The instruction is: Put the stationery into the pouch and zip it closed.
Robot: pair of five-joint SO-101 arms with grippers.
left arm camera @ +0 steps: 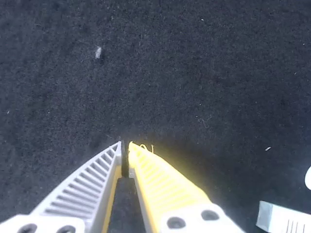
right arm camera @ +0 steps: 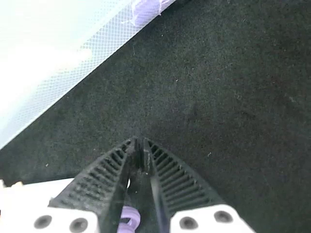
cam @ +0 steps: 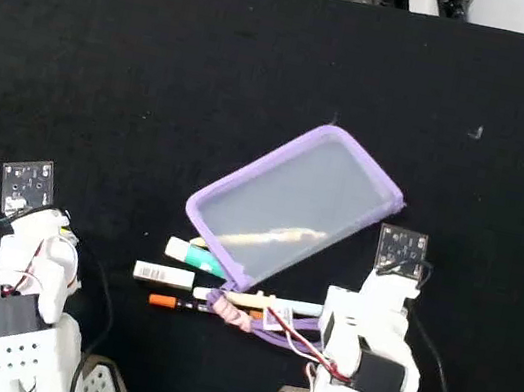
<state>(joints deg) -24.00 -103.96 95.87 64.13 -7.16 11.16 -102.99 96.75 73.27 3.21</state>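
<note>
While the pouch (cam: 296,202) lies mid-table with loose stationery (cam: 165,274) bunched at its near corner, a clumsy pick could scatter the pieces or shove the pouch, since the left gripper (left arm camera: 125,145) and right gripper (right arm camera: 139,141) rest pinched together, empty.

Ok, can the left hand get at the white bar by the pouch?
Probably yes: only bare table lies between the left hand and the white bar, though the shut hand must open first.
</note>
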